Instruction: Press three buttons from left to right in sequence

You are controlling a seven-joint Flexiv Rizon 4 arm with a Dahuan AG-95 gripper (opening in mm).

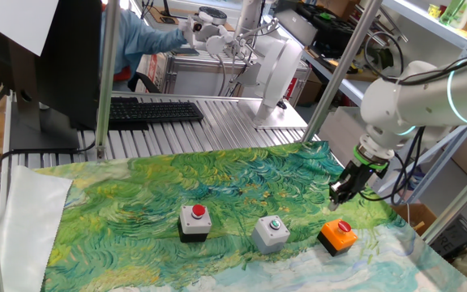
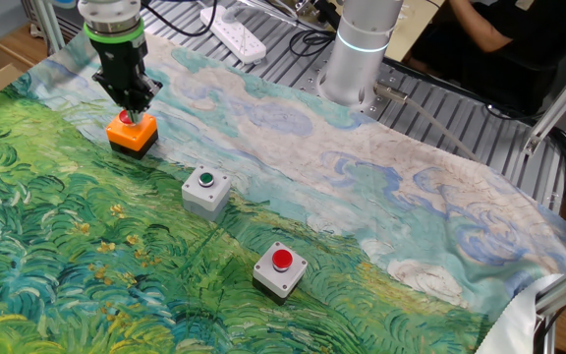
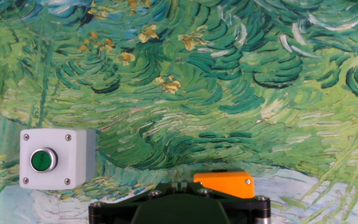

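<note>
On a cloth printed with green and blue painted brushstrokes [image 1: 136, 211], 3 small push-button boxes sit in a row near the front edge in one fixed view. At the left is the black-and-white box with a red button [image 1: 194, 221], in the middle the grey box with a green button [image 1: 272, 232], and at the right the orange box with a red button [image 1: 337, 235]. All 3 stand apart from one another.

The black two-finger gripper [image 1: 338, 195] on the white arm [image 1: 412, 97] points straight down at the orange box. In the other fixed view its tip [image 2: 131, 106] hovers above that box's red button [image 2: 126, 118], and the fingers are closed together with no gap between them, gripping nothing.

The hand view looks down past the gripper's dark body [image 3: 179, 208], which covers most of the orange box [image 3: 224, 184]; the grey box [image 3: 56, 158] lies to its left.

Farther back, beyond the cloth, a black keyboard [image 1: 148, 111] rests on the ribbed metal table [image 1: 217, 122].
</note>
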